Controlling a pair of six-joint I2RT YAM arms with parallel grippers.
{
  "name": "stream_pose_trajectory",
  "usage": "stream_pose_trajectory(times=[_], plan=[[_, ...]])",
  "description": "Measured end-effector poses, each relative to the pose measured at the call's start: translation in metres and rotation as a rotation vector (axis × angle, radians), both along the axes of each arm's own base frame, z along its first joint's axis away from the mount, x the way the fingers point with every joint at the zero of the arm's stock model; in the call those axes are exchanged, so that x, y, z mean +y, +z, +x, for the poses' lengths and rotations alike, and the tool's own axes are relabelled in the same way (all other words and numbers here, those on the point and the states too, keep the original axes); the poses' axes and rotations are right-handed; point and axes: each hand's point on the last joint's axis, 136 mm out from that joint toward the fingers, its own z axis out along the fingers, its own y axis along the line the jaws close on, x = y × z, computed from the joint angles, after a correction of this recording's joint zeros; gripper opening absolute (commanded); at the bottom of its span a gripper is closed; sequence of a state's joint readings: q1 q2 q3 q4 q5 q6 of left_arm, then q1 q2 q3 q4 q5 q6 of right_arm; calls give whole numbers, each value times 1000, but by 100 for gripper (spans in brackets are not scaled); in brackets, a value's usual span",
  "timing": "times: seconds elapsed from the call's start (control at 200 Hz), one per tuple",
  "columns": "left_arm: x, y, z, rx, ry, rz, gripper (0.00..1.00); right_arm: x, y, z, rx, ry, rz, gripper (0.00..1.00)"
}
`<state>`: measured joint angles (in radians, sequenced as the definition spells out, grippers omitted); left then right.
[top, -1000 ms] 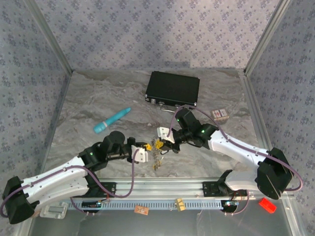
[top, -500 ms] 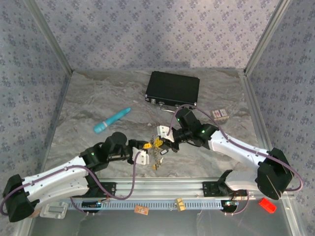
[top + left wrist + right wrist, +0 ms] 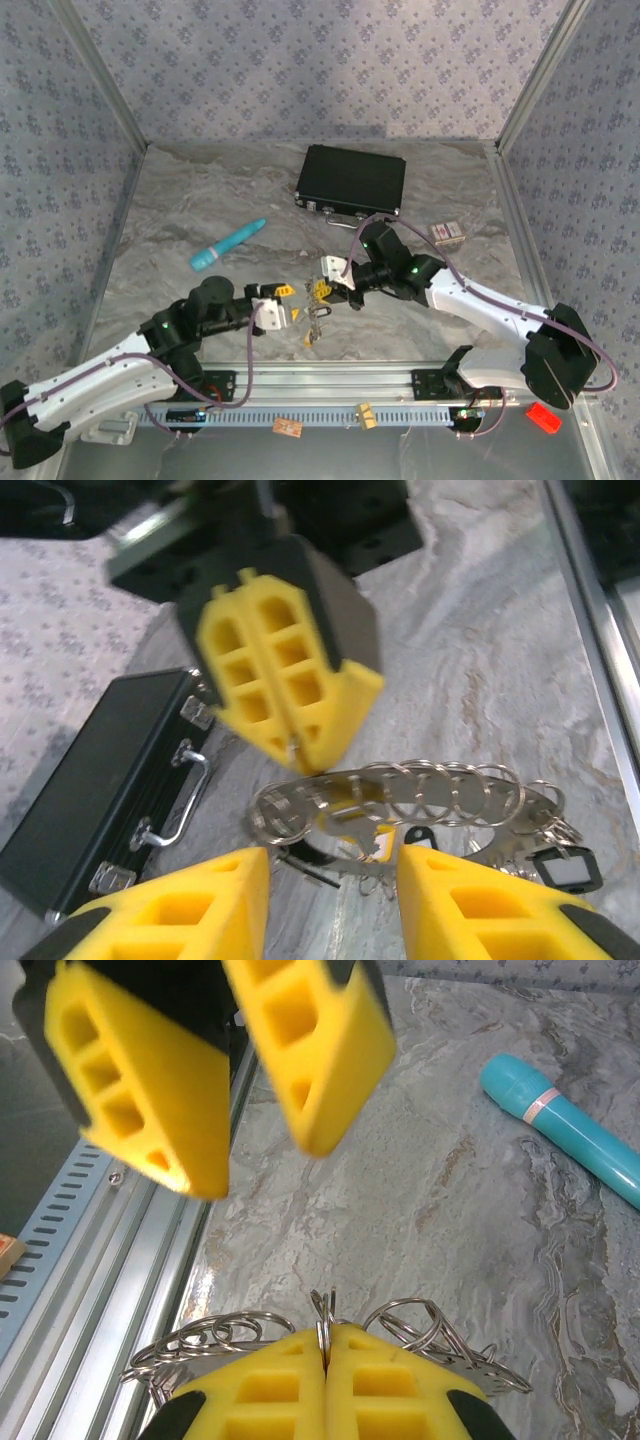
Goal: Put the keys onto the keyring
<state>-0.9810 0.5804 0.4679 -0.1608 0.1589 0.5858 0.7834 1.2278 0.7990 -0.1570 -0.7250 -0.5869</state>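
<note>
1. The left end effector (image 3: 331,872) was closed in against the bunch a second ago. It has since let go and drawn back toward its own base, and its yellow fingers now stand apart with nothing between them.
2. The right end effector (image 3: 326,1352) has not shifted. Its fingers are pressed together on a thin wire loop of the keyring (image 3: 430,795), which it holds well above the surface (image 3: 450,1220), between the two arms.
3. I judge that one threading attempt has ended and that the left arm is now free to fetch or re-grip a key.
4. The keys (image 3: 565,865) hang in a tangle of small loops, so I cannot tell which are already on.
5. The far rim of the keyring is cut off in the right wrist view, and the overhead view shows the bunch too small to sort out
</note>
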Motion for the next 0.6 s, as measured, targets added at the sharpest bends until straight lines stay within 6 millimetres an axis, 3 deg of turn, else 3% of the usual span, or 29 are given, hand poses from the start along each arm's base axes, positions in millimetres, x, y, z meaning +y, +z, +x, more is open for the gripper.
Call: stream_pose_trajectory(times=[0.175, 0.355, 0.605], plan=[[9, 4, 21, 228, 165, -132, 34, 0, 4, 0, -21, -2, 18, 0], [-3, -12, 21, 418, 179, -155, 33, 0, 4, 0, -27, -4, 28, 0], [-18, -7, 21, 437, 132, -192, 33, 0, 4, -1, -23, -9, 37, 0]])
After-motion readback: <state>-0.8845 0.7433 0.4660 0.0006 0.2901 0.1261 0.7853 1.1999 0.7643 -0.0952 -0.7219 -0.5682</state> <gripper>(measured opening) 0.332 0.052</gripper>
